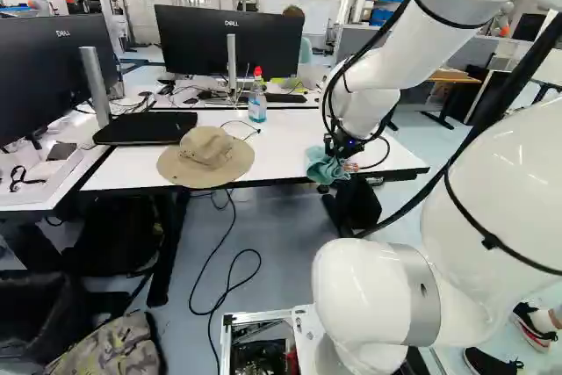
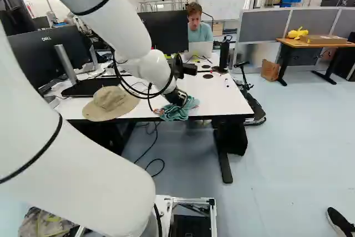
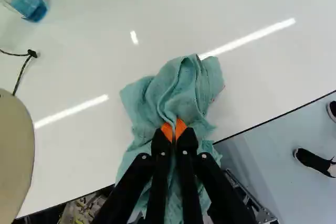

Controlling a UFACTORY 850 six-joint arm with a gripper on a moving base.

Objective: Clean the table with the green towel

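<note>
At the table's front edge my gripper points down, pressed close above the table. In the wrist view the gripper has its orange pads together, pinching a fold of the green towel. The towel lies bunched ahead of the fingers on the white top, and part of it hangs over the front edge under them. In the left base view the towel shows at the table's right part.
A tan hat lies on the table beside the towel, its cord reaching across. Behind stand a spray bottle, a black laptop and monitors. A person sits beyond the table. Cables lie on the floor.
</note>
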